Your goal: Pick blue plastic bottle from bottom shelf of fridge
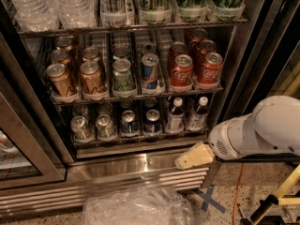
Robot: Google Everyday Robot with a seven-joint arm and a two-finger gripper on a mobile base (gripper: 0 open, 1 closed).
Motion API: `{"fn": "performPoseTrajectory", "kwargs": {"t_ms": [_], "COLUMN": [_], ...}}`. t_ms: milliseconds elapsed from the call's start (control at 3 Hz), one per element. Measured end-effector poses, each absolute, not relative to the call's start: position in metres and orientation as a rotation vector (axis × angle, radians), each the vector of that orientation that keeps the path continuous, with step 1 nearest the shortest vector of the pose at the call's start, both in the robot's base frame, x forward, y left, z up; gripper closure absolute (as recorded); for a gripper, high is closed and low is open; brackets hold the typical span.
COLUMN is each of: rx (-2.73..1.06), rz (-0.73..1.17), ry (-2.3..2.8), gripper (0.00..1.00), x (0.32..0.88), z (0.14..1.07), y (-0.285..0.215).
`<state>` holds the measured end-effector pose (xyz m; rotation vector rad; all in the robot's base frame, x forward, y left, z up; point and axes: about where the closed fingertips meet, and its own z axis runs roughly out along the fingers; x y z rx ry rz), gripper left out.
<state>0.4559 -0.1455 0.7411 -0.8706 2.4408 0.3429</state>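
Observation:
The fridge (pixel 140 172) stands open in front of me. Its bottom shelf (pixel 140 138) holds several silver and blue cans on the left and two small white-capped plastic bottles on the right. One bottle (pixel 175 114) has a pale blue-white label; the other (pixel 198 112) stands right beside it. My gripper (pixel 188 159) shows as a cream-coloured tip on the white arm (pixel 262 130). It hangs in front of the steel sill, below and slightly right of the bottles, touching neither.
The rack above (pixel 136 96) carries gold, green, blue and red cans. The louvred base grille (pixel 93 191) runs along the floor. A crumpled clear plastic sheet (pixel 138 207) lies before it. A glass door (pixel 23 158) stands at the left, a yellow pole (pixel 281 193) at the right.

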Motion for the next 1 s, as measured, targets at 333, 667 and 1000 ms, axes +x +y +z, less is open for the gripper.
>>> {"fn": "performPoseTrajectory", "kwargs": {"t_ms": [333, 667, 1000], "rx": [-0.747, -0.646, -0.555], "rz": [0.347, 0.352, 0.288], "ry": [2.435, 2.407, 2.354], "gripper": [0.0, 0.0, 0.0], "x": [0.467, 0.48, 0.486], "z": [0.721, 0.702, 0.697], "y": [-0.133, -0.119, -0.118]}}
